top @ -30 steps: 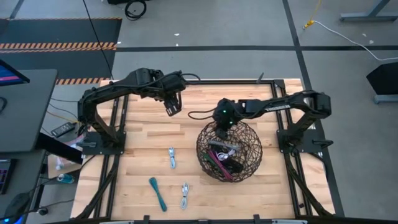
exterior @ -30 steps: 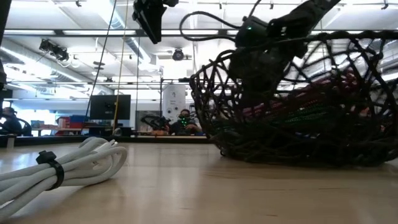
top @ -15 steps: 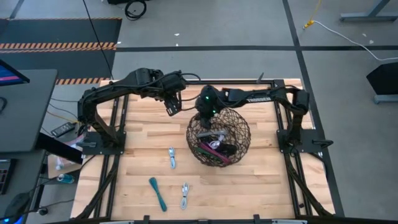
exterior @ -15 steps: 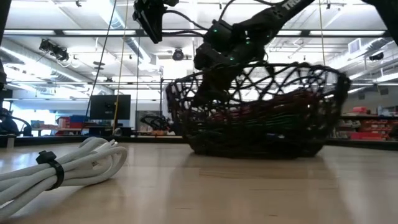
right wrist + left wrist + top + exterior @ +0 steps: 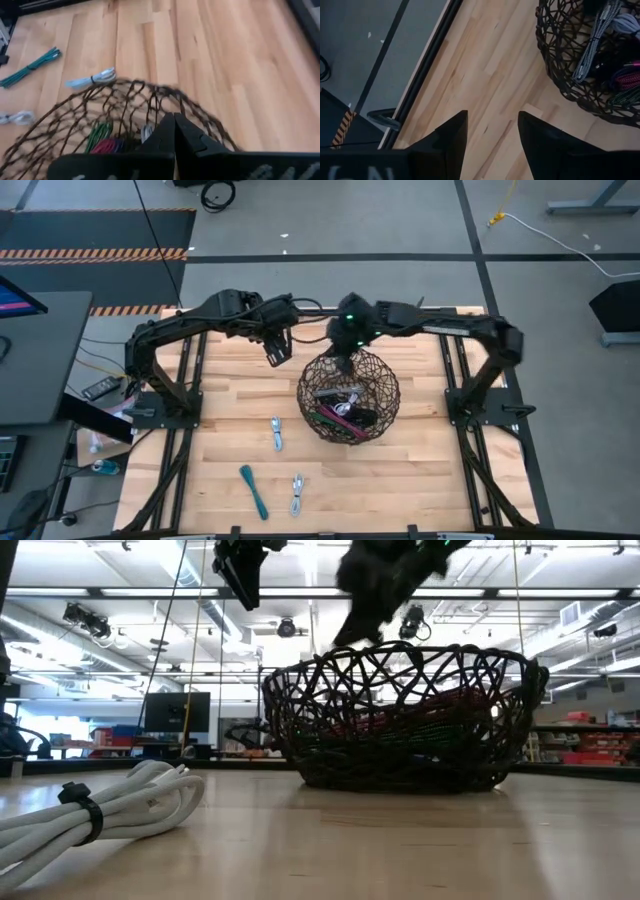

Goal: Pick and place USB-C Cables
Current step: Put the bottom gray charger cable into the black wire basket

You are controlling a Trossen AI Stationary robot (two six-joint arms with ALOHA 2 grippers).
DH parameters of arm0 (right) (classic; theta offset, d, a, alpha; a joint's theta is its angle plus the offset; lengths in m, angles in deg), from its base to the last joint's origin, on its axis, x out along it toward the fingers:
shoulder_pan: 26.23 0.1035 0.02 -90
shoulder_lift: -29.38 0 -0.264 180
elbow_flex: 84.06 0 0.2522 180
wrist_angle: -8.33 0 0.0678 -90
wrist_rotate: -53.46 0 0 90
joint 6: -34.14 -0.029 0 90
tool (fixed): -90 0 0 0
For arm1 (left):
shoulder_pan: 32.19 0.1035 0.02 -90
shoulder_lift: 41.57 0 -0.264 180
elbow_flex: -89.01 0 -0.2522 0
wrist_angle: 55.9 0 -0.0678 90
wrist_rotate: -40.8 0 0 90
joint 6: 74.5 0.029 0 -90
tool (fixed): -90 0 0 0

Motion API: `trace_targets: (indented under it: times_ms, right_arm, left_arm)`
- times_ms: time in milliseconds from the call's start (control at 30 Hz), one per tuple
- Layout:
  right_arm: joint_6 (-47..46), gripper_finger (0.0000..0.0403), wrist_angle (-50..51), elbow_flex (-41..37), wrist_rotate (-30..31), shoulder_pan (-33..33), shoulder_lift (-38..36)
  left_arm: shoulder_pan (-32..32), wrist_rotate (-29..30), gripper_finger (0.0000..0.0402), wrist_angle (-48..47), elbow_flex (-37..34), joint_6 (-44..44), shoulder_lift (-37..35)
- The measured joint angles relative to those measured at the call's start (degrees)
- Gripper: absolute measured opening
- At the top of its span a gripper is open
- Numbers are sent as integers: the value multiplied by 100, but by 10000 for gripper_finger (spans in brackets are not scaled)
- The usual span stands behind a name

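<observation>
The dark round wire-mesh basket [image 5: 304, 398] sits flat on the wooden table, with several cable bundles [image 5: 345, 408] inside in maroon, green, grey and black-white braid [image 5: 595, 45]. Three bundles lie on the table near of it: a white-grey one [image 5: 276, 433], a teal one [image 5: 254, 491] and another white one [image 5: 297, 493]. My right gripper [image 5: 346, 352] is shut and hangs over the basket's far rim [image 5: 125, 86]. My left gripper [image 5: 492, 130] is open, high over the table's far part, left of the basket. My right gripper's shut fingers [image 5: 167, 131] point down at the basket's far rim [image 5: 345, 652]. The low view shows them blurred, at or just above it, and I cannot tell whether they touch the rim.
A white bundle with a black tie [image 5: 100, 810] lies close to the low camera. Bare wood shows left and right of the basket [image 5: 400, 740]. Black frame rails run along the table's left and right sides.
The basket has slid toward the table's left and far edges and has come down from a tipped stance, so it now sits flat. My right gripper moved left with it, then rose out of the basket to above the far rim.
</observation>
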Motion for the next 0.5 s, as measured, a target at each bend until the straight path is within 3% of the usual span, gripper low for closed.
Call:
trace_targets:
  times_ms: [200, 500]
  right_arm:
    - [-228, 0, 1114, 0, 1025, 239, -1387]
    - [-850, 0, 1841, 0, 2379, 769, -3258]
  left_arm:
    - [-2, -1, 181, -2, -1, -162, 0]
    - [-237, -373, 181, -368, -5, -1516, 4]
